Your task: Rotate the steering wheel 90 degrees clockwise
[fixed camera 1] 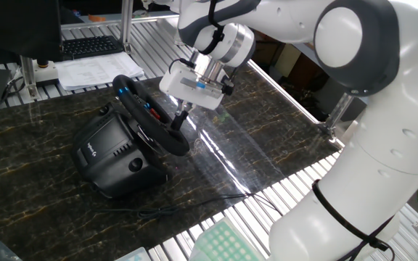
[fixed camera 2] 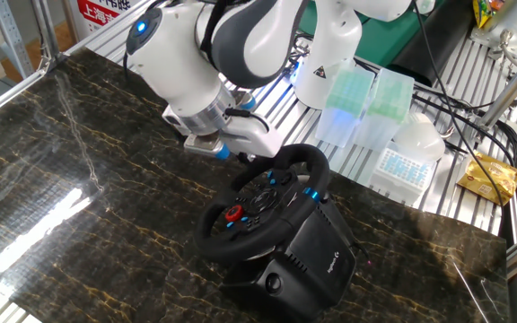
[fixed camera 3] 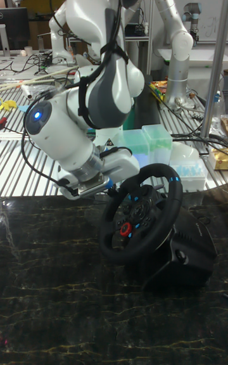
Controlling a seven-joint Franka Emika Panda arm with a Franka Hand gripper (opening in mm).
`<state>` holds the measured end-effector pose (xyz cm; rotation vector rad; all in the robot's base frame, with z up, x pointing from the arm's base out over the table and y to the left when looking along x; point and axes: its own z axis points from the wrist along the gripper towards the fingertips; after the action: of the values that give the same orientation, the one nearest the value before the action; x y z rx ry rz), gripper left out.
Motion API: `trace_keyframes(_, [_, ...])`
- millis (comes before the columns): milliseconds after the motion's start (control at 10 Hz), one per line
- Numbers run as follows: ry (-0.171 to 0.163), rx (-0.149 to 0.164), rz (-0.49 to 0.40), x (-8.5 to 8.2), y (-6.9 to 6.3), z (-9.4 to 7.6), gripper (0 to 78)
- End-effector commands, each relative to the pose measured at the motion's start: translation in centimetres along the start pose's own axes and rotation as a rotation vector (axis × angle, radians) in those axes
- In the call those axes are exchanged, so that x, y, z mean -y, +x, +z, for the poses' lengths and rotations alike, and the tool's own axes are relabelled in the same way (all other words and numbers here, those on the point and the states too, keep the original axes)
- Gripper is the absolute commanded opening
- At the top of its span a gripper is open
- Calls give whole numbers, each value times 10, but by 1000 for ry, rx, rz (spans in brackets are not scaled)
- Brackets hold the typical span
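Note:
The steering wheel [fixed camera 1: 153,118] [fixed camera 2: 260,203] [fixed camera 3: 142,219] is a black round rim with blue and red marks on its hub, tilted back on a bulky black housing [fixed camera 1: 111,154] on the dark marble table. My gripper [fixed camera 1: 181,119] hangs tilted at the rim's far side, its dark fingers together and pointing down at the rim's edge. Nothing shows between them. The frames do not show whether they touch the rim. In the other fixed view the white hand [fixed camera 2: 212,141] sits at the wheel's upper left, and the fingertips are hard to make out there.
A keyboard [fixed camera 1: 93,46] and papers [fixed camera 1: 85,72] lie behind the table. Clear tip boxes [fixed camera 2: 348,100] and a yellow packet [fixed camera 2: 486,178] sit on the slatted bench. A thin cable [fixed camera 1: 167,210] runs along the front. A second white arm [fixed camera 3: 178,42] stands behind.

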<state>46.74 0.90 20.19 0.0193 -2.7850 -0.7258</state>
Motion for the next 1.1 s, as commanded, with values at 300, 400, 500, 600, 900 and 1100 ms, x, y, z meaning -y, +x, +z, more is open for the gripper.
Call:
trace_keyframes(300, [-6, 16, -17, 10, 4, 14, 0])
trace_keyframes(400, [-6, 15, -17, 10, 5, 15, 0])
trace_keyframes(500, [-15, 15, -20, 13, 7, 23, 0])
trace_keyframes(600, [-44, 12, -18, 16, 8, 30, 0])
trace_keyframes(900, [-102, -11, 18, 18, 14, 39, 0])
trace_keyframes(1100, [-132, -16, 26, 19, 18, 41, 0])
